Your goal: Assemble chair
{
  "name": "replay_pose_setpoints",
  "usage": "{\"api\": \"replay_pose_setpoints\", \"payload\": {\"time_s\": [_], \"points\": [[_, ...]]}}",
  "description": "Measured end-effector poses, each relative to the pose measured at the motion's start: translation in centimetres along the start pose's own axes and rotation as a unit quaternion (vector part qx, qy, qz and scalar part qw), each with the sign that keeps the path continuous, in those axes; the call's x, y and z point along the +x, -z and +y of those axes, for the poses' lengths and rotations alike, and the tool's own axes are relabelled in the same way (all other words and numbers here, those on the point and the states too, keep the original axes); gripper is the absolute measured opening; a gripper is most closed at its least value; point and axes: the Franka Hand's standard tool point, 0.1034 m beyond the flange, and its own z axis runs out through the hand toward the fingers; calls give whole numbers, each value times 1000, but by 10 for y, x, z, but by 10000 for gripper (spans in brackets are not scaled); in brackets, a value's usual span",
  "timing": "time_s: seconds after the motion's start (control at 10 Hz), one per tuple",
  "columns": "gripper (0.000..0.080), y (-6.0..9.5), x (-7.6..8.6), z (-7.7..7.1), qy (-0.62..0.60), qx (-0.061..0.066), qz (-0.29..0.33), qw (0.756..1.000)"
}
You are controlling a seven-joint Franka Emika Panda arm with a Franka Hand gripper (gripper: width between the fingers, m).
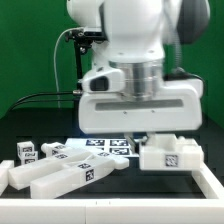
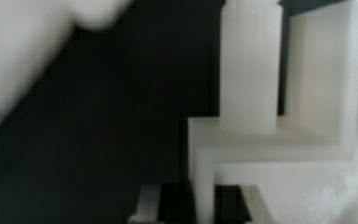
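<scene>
**Hand**: one. Fingers closed on the thin wall of the large block, at its upper edge. The block's wall is pinched between them.

**Chair parts**: white, tagged, all loose on the dark surface but the large block, held in the air.
- Large block: one, at the exterior view's right, just beside the marker board.
- Small blocks: two, side by side at the exterior view's left.
- Long bars: at least two, lying close together in front of the small blocks. The exact count is unclear.

**Marker board**: one, flat, between the two groups.

**Wrist view**: a blurred white part, close up against black.
</scene>
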Motion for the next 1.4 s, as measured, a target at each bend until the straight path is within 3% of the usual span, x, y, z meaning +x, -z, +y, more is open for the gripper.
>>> {"api": "replay_pose_setpoints", "payload": {"time_s": [0.5, 0.9, 1.4], "points": [[29, -6, -3, 2, -6, 2, -7, 1000], [29, -40, 31, 6, -8, -2, -11, 1000], [29, -40, 37, 5, -7, 1, -10, 1000]]}}
